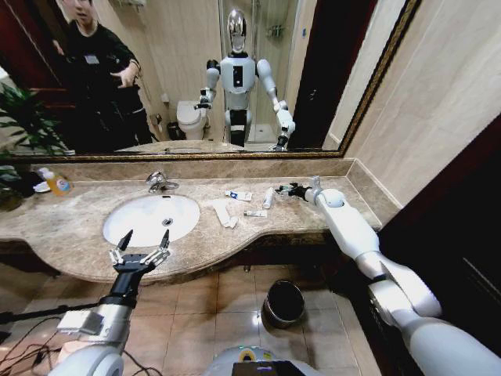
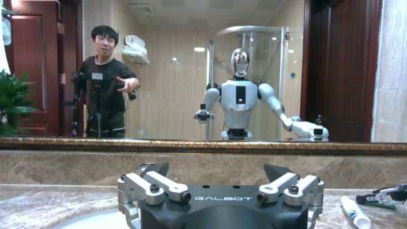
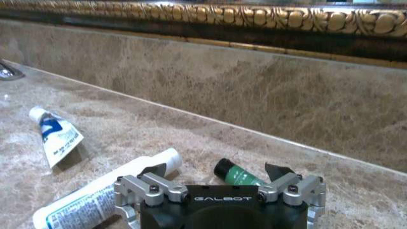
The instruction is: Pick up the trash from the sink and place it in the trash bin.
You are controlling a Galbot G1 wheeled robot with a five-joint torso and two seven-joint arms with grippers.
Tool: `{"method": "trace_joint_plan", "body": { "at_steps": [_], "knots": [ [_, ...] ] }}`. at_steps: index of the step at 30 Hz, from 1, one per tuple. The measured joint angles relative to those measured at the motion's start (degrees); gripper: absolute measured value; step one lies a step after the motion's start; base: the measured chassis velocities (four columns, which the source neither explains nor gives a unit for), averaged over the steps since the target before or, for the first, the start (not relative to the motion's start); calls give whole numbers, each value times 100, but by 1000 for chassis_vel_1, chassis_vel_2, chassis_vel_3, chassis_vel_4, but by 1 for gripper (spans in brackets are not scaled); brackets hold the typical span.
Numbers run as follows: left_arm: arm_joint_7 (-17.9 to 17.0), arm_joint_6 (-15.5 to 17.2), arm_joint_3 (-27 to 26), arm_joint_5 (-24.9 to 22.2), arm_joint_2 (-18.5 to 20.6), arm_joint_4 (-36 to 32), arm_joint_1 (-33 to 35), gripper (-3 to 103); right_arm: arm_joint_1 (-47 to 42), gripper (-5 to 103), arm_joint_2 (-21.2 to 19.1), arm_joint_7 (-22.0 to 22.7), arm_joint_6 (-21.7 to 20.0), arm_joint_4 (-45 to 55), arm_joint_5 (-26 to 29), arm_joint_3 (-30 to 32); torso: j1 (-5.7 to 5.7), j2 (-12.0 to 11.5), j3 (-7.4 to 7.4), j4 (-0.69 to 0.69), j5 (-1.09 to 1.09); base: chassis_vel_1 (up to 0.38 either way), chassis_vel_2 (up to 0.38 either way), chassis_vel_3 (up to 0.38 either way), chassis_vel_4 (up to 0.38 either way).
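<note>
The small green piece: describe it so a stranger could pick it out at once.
Start at the white sink and follow the marble counter toward the robot's right, past the white tubes. At the far end, the right end effector sits with its open fingers either side of the small green piece. It is the only green, dark-capped item among white ones.

White oval porcelain sink (image 1: 150,218) set in the beige marble counter (image 1: 70,227); chrome tap (image 1: 160,182) behind it. Right of the sink lie a crumpled white paper strip (image 1: 223,212) and white toiletry tubes (image 1: 268,197). Dark round metal trash bin (image 1: 283,302) on the floor before the counter.
</note>
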Motion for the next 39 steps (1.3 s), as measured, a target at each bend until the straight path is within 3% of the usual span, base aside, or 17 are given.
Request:
{"method": "trace_joint_plan", "body": {
  "at_steps": [19, 25, 29, 31, 34, 35, 37, 39],
  "knots": [
    [0, 0, 0, 0, 0, 0, 0, 100, 185, 103, 153, 22, -91, -356, -169, -12, -1, 0, 0, 0, 1, 0, 0, 0, 0],
    [0, 0, 0, 0, 0, 0, 0, 100, 211, 83, 242, 86, -41, -528, -173, 101, -1, 0, 0, 0, 0, 0, 0, 0, 0],
    [0, 0, 0, 0, 0, 0, 0, 100, 230, 78, 251, 90, -37, -570, -172, 123, -1, 0, 0, 0, 0, 0, 0, 0, 0],
    [0, 0, 0, 0, 0, 0, 0, 100, 236, 66, 253, 93, -17, -602, -172, 134, -1, 0, 0, 0, 0, 0, 0, 0, 0],
    [0, 0, 0, 0, 0, 0, 0, 100, 236, 66, 253, 98, -5, -614, -172, 138, -1, 0, 0, 0, 1, 0, 0, 0, 0],
    [0, 0, 0, 0, 0, 0, 0, 100, 235, 56, 251, 101, 1, -614, -172, 140, -1, 0, 0, 0, 0, 0, 0, 0, 0],
    [0, 0, 0, 0, 0, 0, 0, 100, 198, 44, 228, 123, 2, -580, -172, 143, -1, 0, 0, 0, 0, 0, 0, 0, 0],
    [0, 0, 0, 0, 0, 0, 0, 100, 185, 39, 215, 134, 2, -560, -172, 140, -1, 0, 0, 0, 0, 0, 0, 0, 0]
  ]
}}
